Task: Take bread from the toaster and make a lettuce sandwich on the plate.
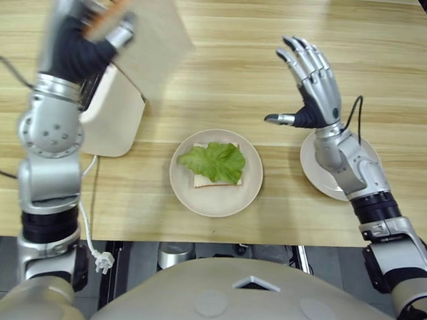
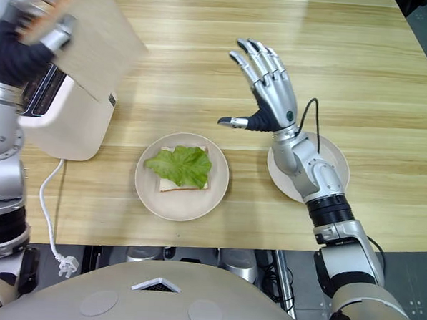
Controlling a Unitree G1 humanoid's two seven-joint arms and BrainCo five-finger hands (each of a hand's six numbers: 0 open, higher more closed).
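Bread in left hand — over toaster.

Bright, even light falls on the counter, leaving only soft, faint shadows. At 10 o'clock the left robot hand and the bread slice it holds are smeared by blur. Small highlights glint on the spread metal fingers of the right robot hand at 2 o'clock.
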